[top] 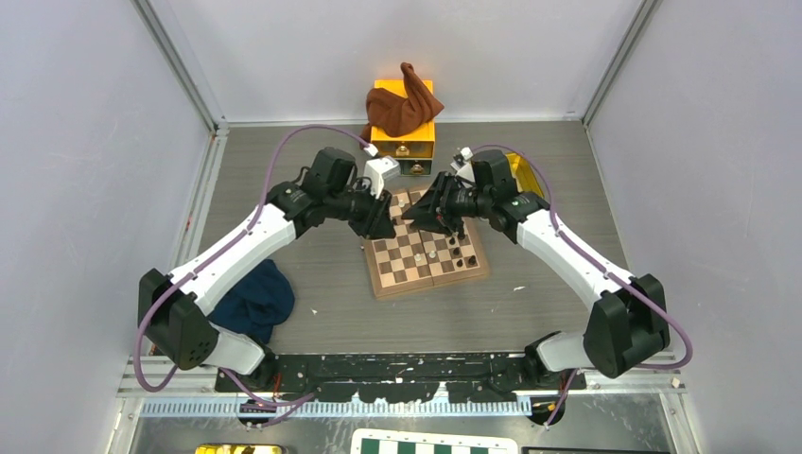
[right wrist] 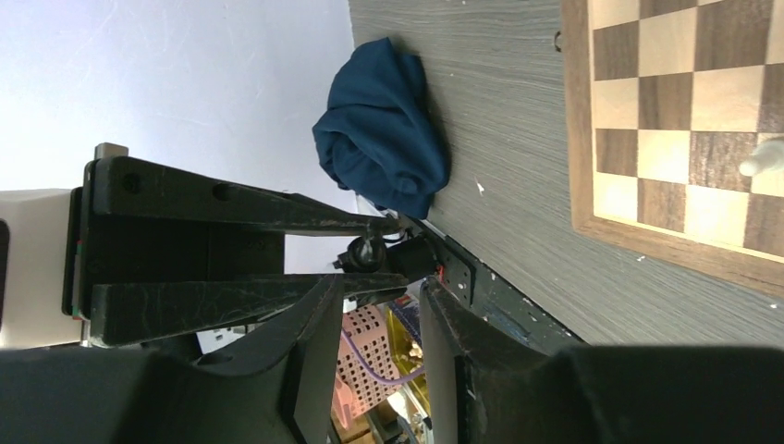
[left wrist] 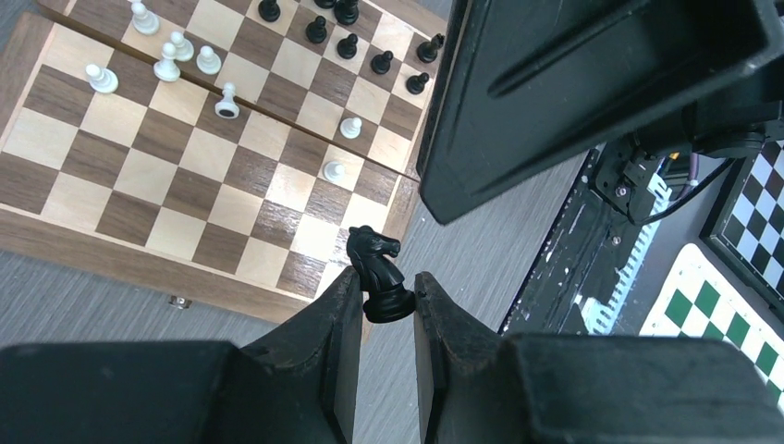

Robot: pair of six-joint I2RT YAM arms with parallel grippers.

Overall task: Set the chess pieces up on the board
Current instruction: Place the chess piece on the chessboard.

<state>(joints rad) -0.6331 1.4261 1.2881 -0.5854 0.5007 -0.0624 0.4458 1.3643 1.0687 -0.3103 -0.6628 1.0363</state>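
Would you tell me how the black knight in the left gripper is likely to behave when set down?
The black knight looks rigid, so it probably won't deform. The left gripper pinches its small round base, with the head above, so it may tip on release.

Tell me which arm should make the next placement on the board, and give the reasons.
Right, after the left arm hands it the knight. The left arm has its jaws shut on a black knight right by the right gripper. The right arm has open jaws with nothing between them.
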